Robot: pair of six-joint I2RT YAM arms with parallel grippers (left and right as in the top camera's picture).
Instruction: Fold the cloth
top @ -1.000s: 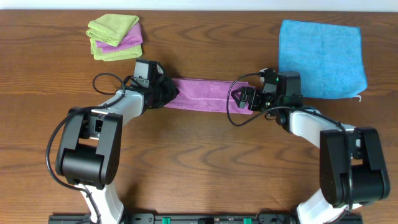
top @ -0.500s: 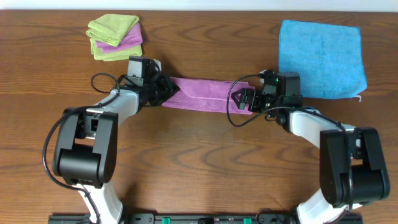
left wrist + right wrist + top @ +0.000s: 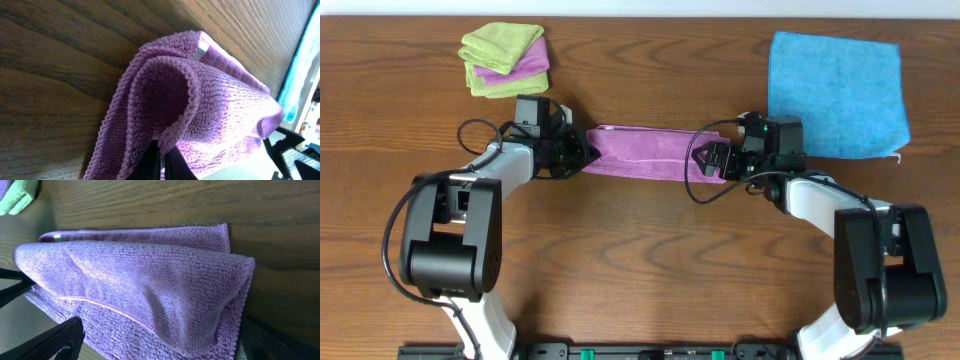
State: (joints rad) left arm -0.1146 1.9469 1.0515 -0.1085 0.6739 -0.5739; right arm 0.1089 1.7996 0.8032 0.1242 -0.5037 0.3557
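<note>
The purple cloth lies folded into a long narrow strip on the wooden table, between my two grippers. My left gripper is shut on the strip's left end. In the left wrist view the fingers pinch a folded edge of the cloth, and its white tag shows at the far corner. My right gripper is at the strip's right end. In the right wrist view its fingers are spread wide, with the cloth's doubled end between them.
A bright blue cloth lies flat at the back right, close behind the right wrist. A folded stack of lime-green and purple cloths sits at the back left. Bare wooden table lies in front of the strip.
My left gripper has moved left, drawing the cloth's left end with it and stretching the strip. The right arm has not moved.
</note>
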